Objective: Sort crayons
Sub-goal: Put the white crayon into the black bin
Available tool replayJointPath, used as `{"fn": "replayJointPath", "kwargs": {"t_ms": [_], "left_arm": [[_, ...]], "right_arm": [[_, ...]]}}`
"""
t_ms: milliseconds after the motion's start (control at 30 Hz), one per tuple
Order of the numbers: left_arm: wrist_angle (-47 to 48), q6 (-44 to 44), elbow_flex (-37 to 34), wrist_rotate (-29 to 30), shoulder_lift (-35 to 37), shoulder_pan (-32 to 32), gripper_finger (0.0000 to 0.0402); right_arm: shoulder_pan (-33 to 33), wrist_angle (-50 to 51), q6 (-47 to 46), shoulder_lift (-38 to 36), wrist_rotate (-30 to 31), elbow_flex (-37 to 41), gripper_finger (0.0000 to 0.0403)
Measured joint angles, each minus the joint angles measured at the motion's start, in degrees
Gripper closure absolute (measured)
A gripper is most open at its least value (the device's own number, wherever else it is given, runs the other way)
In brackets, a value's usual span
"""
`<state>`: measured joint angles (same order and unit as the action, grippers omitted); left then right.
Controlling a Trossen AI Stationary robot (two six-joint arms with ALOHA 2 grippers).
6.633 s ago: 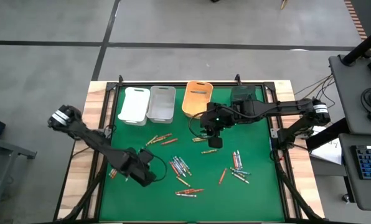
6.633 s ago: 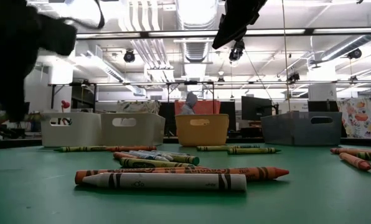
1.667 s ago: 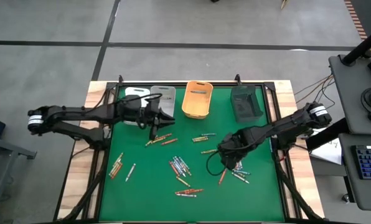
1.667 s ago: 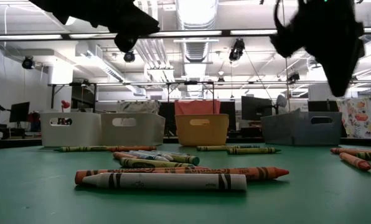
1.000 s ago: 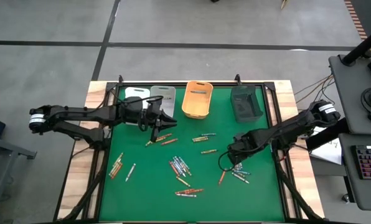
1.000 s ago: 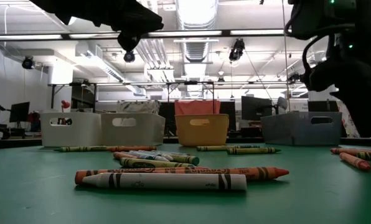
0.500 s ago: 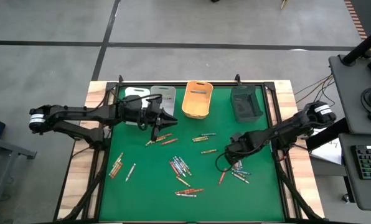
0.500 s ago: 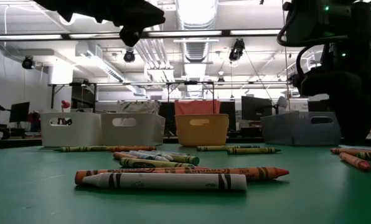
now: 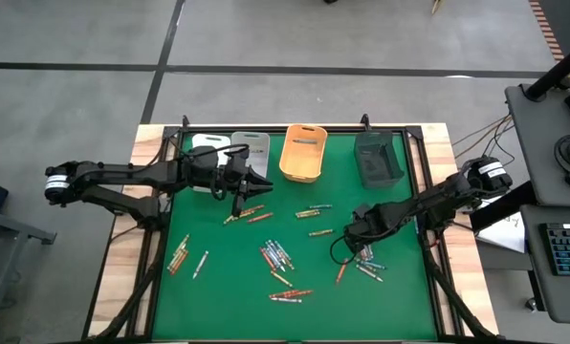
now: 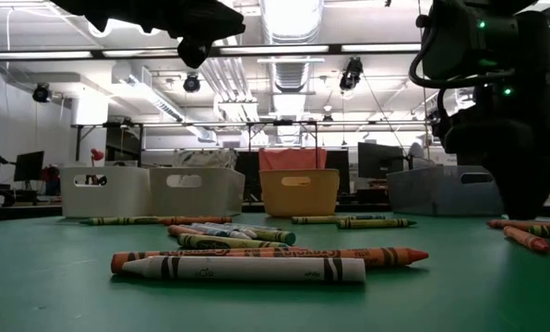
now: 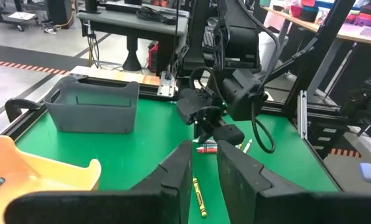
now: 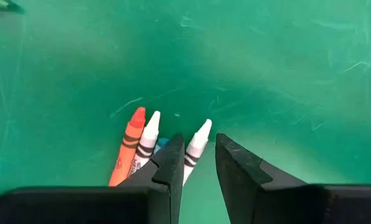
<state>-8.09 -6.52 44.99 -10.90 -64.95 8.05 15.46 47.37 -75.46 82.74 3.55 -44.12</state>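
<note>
Crayons under inspection at my right pincer.

A white crayon [image 12: 197, 144] lies between my right gripper's [image 12: 194, 154] parted fingers, unclamped; another white crayon [image 12: 147, 138] and an orange crayon [image 12: 128, 144] lie just beside it on the green mat [image 12: 272, 74]. My left gripper [image 11: 204, 163] hovers well apart by the orange bin [image 9: 302, 153], fingers apart, empty.

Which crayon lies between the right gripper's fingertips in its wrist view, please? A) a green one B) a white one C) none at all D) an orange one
B: in the right wrist view, a white crayon points up through the gap of the right gripper, with the orange crayon off to one side.
</note>
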Motion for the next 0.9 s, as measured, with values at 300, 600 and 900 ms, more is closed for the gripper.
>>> {"fn": "replayJointPath", "kwargs": {"t_ms": [300, 600, 900], "left_arm": [[0.00, 0.00, 0.00, 0.00, 0.00, 0.00, 0.0345], [-0.09, 0.00, 0.00, 0.00, 0.00, 0.00, 0.0345], [-1.02, 0.00, 0.00, 0.00, 0.00, 0.00, 0.0345]], "right_arm": [[0.00, -0.36, -1.80, 0.00, 1.59, 0.82, 0.0354], [0.04, -0.59, -2.14, -0.14, 3.63, 2.01, 0.0392], [-0.02, 0.34, -1.95, -0.98, 4.29, 2.11, 0.0394]]}}
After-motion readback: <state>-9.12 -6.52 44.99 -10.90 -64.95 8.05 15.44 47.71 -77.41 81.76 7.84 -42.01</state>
